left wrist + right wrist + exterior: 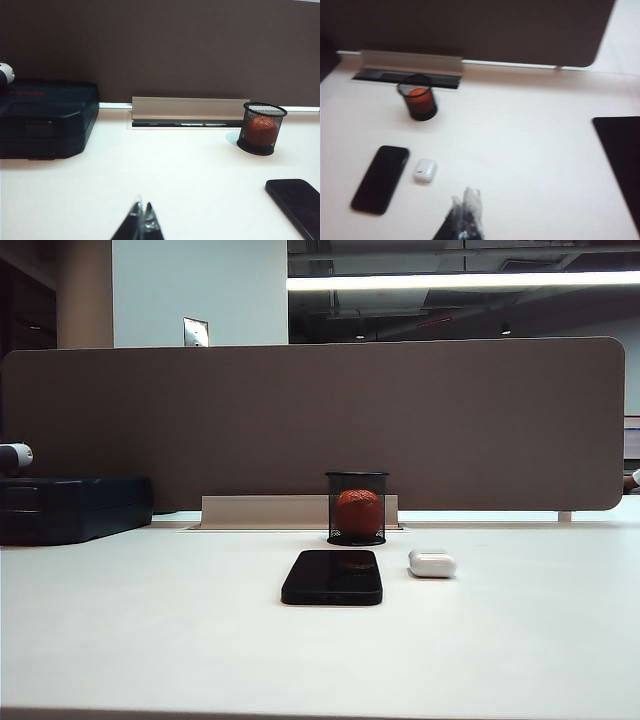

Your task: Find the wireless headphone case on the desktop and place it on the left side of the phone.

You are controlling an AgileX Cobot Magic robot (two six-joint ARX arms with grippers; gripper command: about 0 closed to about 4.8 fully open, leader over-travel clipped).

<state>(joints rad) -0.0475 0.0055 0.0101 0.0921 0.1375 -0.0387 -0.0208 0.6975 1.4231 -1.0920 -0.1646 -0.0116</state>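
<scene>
While both grippers are pressed together | left gripper [142,220], right gripper [466,212] above off-white desktop [150,640] | brown partition [300,410] behind

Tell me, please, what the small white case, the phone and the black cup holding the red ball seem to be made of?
The case looks like glossy white plastic: smooth, rounded, with a soft shine. The phone seems to have a black glass face, since it mirrors the red ball. The cup appears to be black wire mesh, probably metal: the ball shows through its wall.
</scene>
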